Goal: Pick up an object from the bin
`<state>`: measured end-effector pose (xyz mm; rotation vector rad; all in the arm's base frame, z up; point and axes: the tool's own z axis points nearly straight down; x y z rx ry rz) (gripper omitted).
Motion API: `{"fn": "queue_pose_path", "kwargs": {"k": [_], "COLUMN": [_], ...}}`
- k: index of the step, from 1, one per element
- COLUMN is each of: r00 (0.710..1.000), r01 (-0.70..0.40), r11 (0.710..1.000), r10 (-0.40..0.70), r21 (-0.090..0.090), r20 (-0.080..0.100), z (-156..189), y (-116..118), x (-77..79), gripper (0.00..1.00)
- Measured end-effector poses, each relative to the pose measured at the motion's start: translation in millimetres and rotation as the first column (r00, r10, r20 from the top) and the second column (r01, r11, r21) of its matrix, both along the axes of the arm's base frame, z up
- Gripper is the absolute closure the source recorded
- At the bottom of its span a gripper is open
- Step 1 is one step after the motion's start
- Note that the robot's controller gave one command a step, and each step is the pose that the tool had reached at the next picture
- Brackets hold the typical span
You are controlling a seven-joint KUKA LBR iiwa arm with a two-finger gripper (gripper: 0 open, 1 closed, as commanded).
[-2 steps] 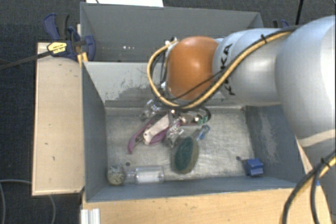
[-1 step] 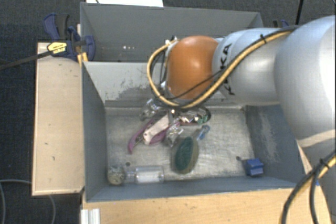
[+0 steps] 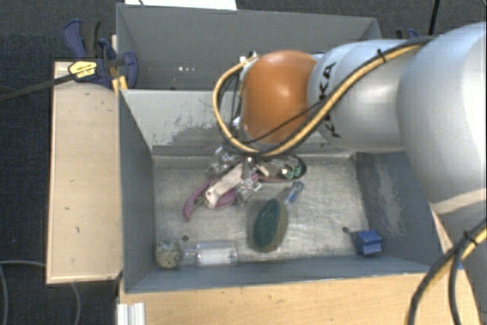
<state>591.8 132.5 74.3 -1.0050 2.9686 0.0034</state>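
My gripper (image 3: 242,168) is low in the bin's back middle, just under the orange dome of the wrist. It sits right over the upper end of a purple-and-pink handled tool (image 3: 204,196), whose handles trail down to the left. A dark green oval pad (image 3: 268,226) lies just in front of the gripper. A small blue pen-like piece (image 3: 294,193) lies to its right, beside a dark ring-shaped thing (image 3: 292,167) partly hidden under the arm.
A clear tube (image 3: 211,253) and a speckled ball (image 3: 167,255) lie along the front wall at the left. A small blue block (image 3: 367,242) sits at the front right. The arm covers the bin's back right.
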Motion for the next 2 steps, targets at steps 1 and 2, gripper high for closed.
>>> {"fn": "queue_pose_path", "kwargs": {"k": [1,2], "r00": [1.0,1.0], "r01": [0.009,0.02], "r11": [1.0,1.0], "r10": [-0.009,-0.02], "r21": [-0.002,-0.002], "r20": [0.003,0.0], "z": [72.0,97.0], "y": [0.5,0.8], "x": [2.4,3.5], "gripper": [1.0,1.0]}}
